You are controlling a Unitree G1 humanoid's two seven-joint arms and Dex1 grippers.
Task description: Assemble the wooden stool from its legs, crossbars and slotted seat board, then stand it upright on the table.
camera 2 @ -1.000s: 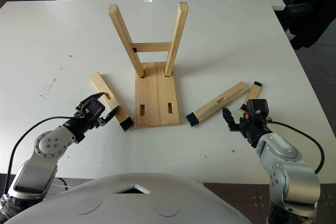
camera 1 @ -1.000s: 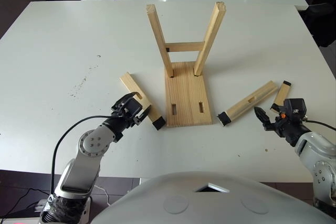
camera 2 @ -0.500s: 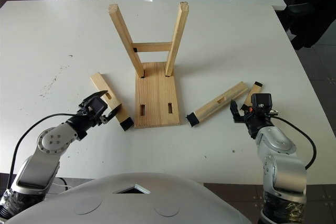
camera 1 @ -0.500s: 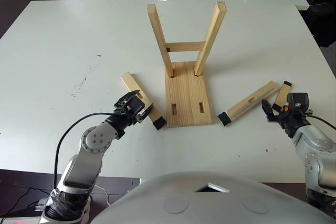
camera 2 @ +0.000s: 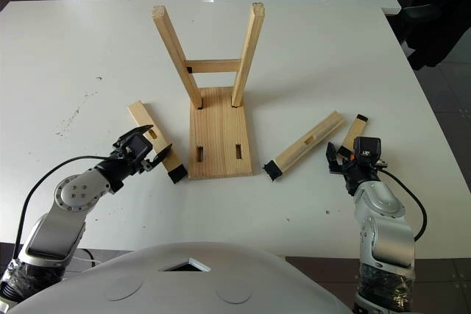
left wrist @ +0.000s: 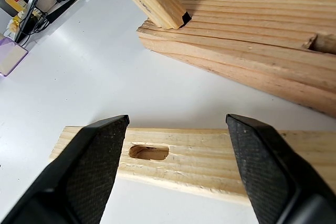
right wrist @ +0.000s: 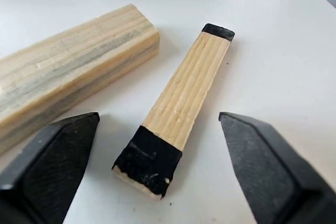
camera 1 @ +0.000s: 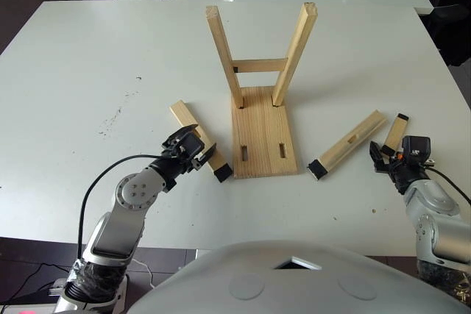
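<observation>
The slotted seat board [camera 1: 263, 131] lies flat in the middle of the white counter [camera 1: 88, 64]. At its 12 o'clock end two legs stand in the slots: the left standing leg [camera 1: 223, 53] and the right standing leg [camera 1: 294, 49]. Both lean outward a little, and a crossbar [camera 1: 257, 65] joins them partway up. The two slots [camera 1: 244, 154] at the board's 6 o'clock end are unfilled. At 9 o'clock from the board a loose leg [camera 1: 197, 137] lies flat on the counter, its black-capped end just beside the board's near corner. The left hand [left wrist: 176, 129] is released, its dark fingers [left wrist: 89, 166] spaced along this leg's length near its mortise hole, not clamped on it. At 3 o'clock from the board a second loose leg [camera 1: 347, 145] lies at a slant, black cap toward the board. Just beyond it, farther toward 3 o'clock, lies the short crossbar [right wrist: 178, 108], black at both ends. The right hand [right wrist: 157, 124] is also released, with the short crossbar's near end between its wide-spread fingers [right wrist: 47, 156], clear of both.
</observation>
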